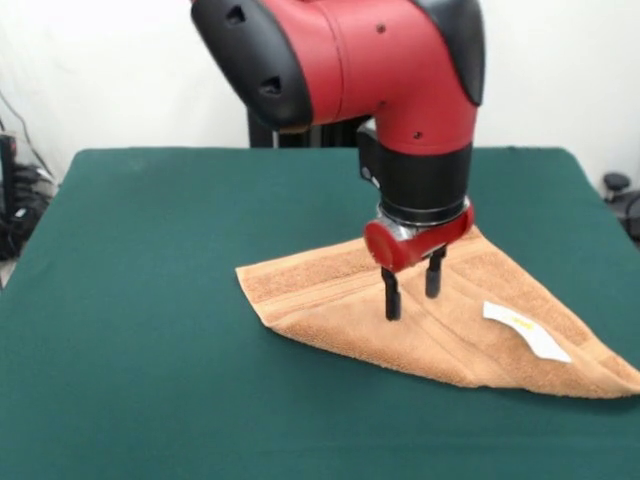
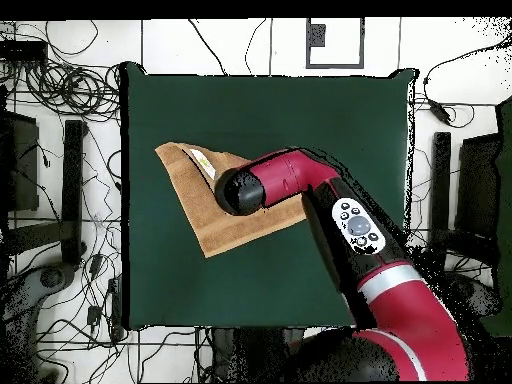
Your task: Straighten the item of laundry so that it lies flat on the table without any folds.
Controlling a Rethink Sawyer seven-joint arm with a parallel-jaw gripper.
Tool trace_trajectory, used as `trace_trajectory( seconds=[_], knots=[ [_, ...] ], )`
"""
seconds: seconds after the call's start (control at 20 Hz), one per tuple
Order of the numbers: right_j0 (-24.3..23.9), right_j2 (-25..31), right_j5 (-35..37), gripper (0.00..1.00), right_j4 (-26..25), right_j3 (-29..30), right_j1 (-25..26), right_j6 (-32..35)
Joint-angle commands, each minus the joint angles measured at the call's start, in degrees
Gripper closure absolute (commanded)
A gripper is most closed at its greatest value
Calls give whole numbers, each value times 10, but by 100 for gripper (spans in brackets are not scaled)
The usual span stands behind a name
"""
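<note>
The orange-tan terry towel (image 1: 440, 320) lies on the green table (image 1: 150, 300), folded into a triangle, with a white label (image 1: 525, 328) on top near its right end. It also shows in the overhead view (image 2: 205, 215), label (image 2: 203, 163) near the upper left corner. My gripper (image 1: 412, 290) hangs over the middle of the towel, open, its two black fingers (image 1: 391, 296) pointing down with tips just at the cloth and nothing between them. In the overhead view the arm's head (image 2: 240, 190) hides the gripper.
The red and black arm (image 2: 350, 230) reaches from the bottom right across the table (image 2: 300, 110). Cables and stands (image 2: 60, 90) surround the table on the floor.
</note>
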Motion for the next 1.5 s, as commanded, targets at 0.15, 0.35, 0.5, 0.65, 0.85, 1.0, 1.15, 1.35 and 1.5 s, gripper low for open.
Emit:
trace_trajectory(
  seconds=[0.15, 0.35, 0.5, 0.65, 0.85, 1.0, 1.15, 1.35, 1.5],
  knots=[
    [1, 54, 104, 0, 22, 56, 47, -196],
    [-7, 62, 108, 0, 23, 71, 40, -192],
    [-11, 68, 110, 0, 23, 79, 35, -189],
    [-10, 73, 99, 0, 13, 78, 40, -190],
    [-11, 80, 80, 0, 5, 72, 50, -186],
    [-7, 84, 69, 0, 0, 71, 55, -176],
    [-4, 87, 65, 0, -5, 67, 59, -172],
    [-5, 86, 55, 0, -13, 67, 62, -165],
    [-2, 83, 53, 0, -21, 62, 65, -167]
  ],
)
